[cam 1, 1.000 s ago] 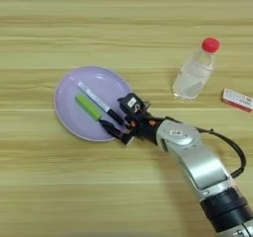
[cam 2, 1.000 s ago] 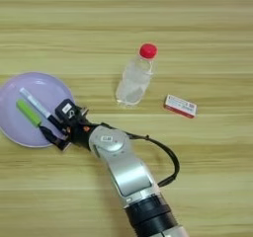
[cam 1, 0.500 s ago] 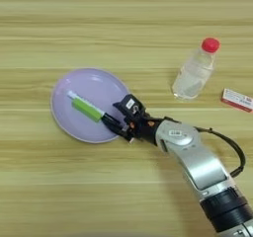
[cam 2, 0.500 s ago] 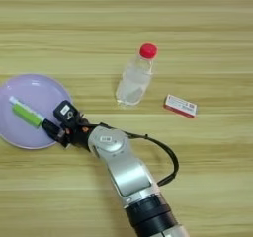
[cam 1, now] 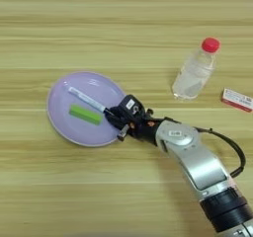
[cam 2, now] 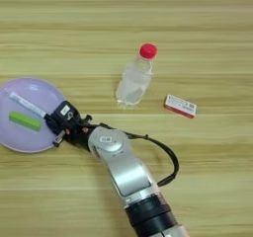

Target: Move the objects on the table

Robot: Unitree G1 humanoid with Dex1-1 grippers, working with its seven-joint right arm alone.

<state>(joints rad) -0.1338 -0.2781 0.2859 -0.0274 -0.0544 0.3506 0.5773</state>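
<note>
On the table [cam 1: 59, 191] lies a lilac plate [cam 1: 64, 125] at the left. A bright green block [cam 1: 85, 115] lies in the plate's middle. A slim white marker pen [cam 1: 86, 98] lies slantwise just behind the block, its black cap pointing at the gripper. My right gripper [cam 1: 120, 123] sits at the plate's right rim, low over the wood, right beside the pen's capped end. In the right eye view the same green block [cam 2: 24, 121], marker pen [cam 2: 27, 105] and gripper [cam 2: 57, 127] show at the far left. The silver forearm [cam 1: 195, 159] runs down to the bottom right.
A clear plastic bottle [cam 1: 193, 73] with a red cap lies at the right, behind the arm. A small red and white box [cam 1: 238, 99] lies further right. A black cable [cam 1: 232, 147] loops beside the forearm.
The plate has slid a little to the left with the gripper at its rim. The green block and the marker pen have turned inside it and now lie flatter.
</note>
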